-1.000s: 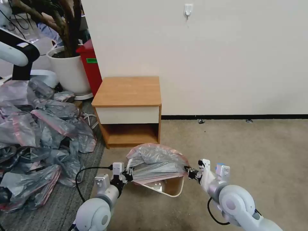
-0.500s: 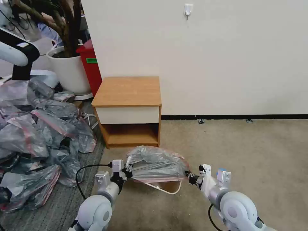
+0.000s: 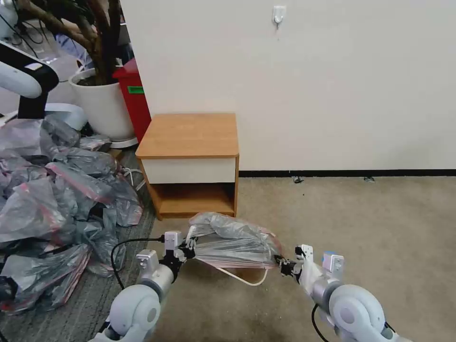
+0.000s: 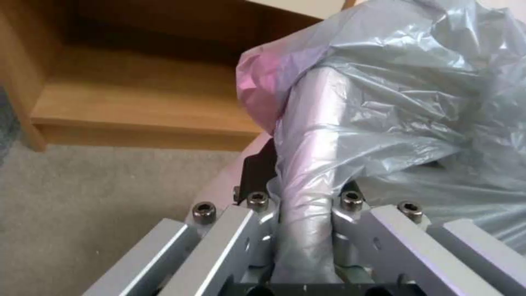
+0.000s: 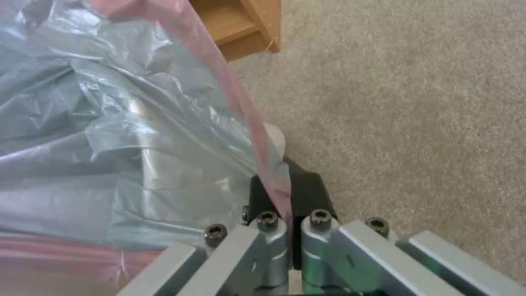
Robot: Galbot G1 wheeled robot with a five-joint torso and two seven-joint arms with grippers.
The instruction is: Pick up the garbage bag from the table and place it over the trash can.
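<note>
Two grippers hold the garbage bag (image 3: 233, 241) stretched between them, low over the trash can (image 3: 247, 279), whose cream rim peeks out beneath the plastic. The left gripper (image 3: 186, 251) is clamped tight on the can's rim through the plastic at the bag's left end; the right gripper (image 3: 284, 264) pinches the pink edge band at its right end. Both are held above the carpet (image 3: 361, 218) just in front of the wooden nightstand (image 3: 190, 161), whose top is bare.

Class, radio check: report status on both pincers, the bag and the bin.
Left pincer and right pincer both shut on garbage bag. Bag stretched between them over trash can, rim partly showing. Nothing in the way.
</note>
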